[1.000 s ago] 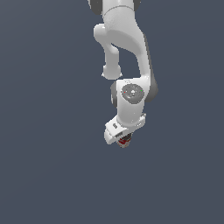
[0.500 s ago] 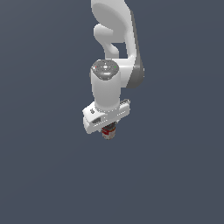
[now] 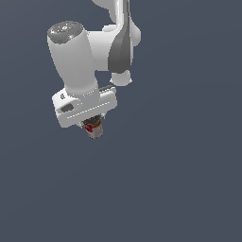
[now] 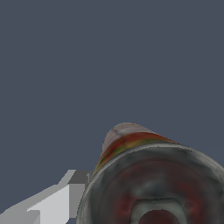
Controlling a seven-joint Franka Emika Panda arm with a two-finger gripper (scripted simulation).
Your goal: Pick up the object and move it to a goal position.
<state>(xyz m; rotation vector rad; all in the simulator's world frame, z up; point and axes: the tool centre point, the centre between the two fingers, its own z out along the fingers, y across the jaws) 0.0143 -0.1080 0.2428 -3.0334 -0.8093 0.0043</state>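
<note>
The object is a small can with a red label band, hanging just below my white hand in the exterior view. My gripper is shut on the can and holds it in the air, and the can hides most of the fingers. In the wrist view the can fills the near part of the picture, end on, with its red and yellow label showing. One grey finger shows beside it.
The white arm reaches down from above in the exterior view. All around is a plain dark grey-blue background with no other objects or edges in view.
The arm has swung toward the exterior view's left and nearer the camera, carrying the can along. The wrist has turned. The can stays in the gripper.
</note>
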